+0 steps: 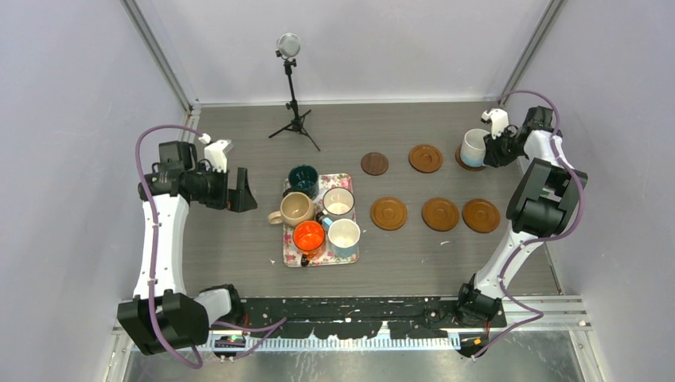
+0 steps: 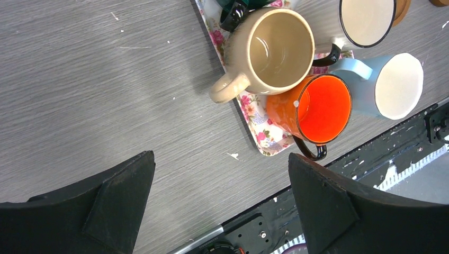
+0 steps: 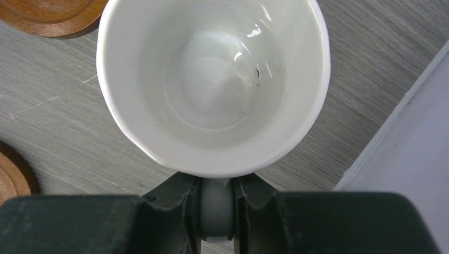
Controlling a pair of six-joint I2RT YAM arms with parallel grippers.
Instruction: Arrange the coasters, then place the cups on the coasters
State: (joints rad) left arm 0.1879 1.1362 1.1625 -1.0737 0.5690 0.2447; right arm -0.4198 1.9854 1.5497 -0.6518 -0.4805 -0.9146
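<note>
White glossy mug [image 3: 212, 79], empty, round-rimmed, its handle pinched by the right gripper [image 3: 216, 209]; left gripper [image 2: 221, 196] spread wide, holding nothing.

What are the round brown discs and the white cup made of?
The discs are probably wood: matte orange-brown, one darker, with turned rings on top. The white cup looks like glazed ceramic: smooth and glossy, with bright reflections inside.

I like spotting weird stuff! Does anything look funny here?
One coaster, far left in the back row, is smaller and darker than the others. The beige mug has its handle poking past the floral tray edge.
</note>
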